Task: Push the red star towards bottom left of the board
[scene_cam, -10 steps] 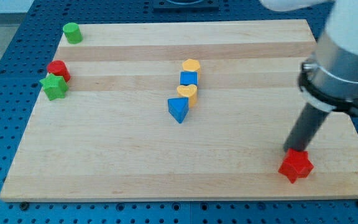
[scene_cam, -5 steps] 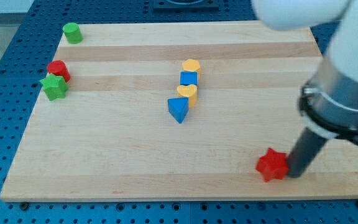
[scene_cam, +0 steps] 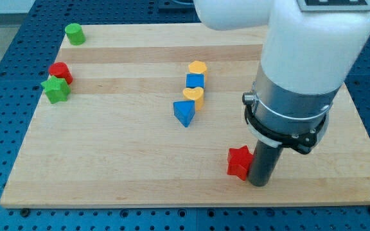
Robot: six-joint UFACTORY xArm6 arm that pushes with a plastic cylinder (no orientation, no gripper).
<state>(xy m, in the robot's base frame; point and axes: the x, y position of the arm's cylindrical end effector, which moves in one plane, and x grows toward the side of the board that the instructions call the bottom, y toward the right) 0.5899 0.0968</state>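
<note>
The red star (scene_cam: 237, 162) lies on the wooden board (scene_cam: 108, 160) near the bottom edge, right of the middle. My tip (scene_cam: 259, 183) stands right against the star's right side. The dark rod rises from there into the large white and grey arm body, which covers much of the board's right side.
A blue triangular block (scene_cam: 184, 113), a yellow heart (scene_cam: 194, 97), a blue cube (scene_cam: 195, 81) and a yellow block (scene_cam: 198, 67) form a column at the centre. A red block (scene_cam: 60, 71) and a green star (scene_cam: 56, 90) sit at the left edge. A green cylinder (scene_cam: 74, 33) is at the top left.
My tip has swept leftwards along the bottom of the board, pushing the red star left from the bottom right corner. The other blocks have not moved.
</note>
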